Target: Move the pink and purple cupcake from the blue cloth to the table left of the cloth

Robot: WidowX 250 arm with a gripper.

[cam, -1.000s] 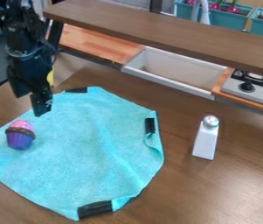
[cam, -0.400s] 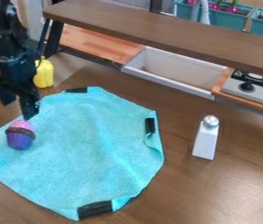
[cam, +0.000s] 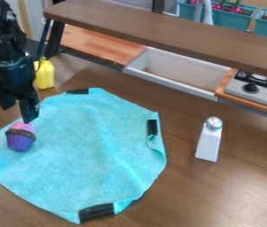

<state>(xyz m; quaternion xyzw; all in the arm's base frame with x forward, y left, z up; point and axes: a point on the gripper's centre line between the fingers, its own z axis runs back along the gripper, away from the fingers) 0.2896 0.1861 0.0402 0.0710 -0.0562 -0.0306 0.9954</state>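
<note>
the gripper hung with its jaws apart and nothing between them, just above a toy cupcake, pink on top and purple below, which stood on a turquoise cloth toward the left edge of the counter. black strips lay at the cloth's rim, a white shaker with a silvery top stood to its right, and a yellow bottle stood near the counter's far left edge. beyond the far edge were a brown shelf, a white basin, a stove and teal planters.
</note>
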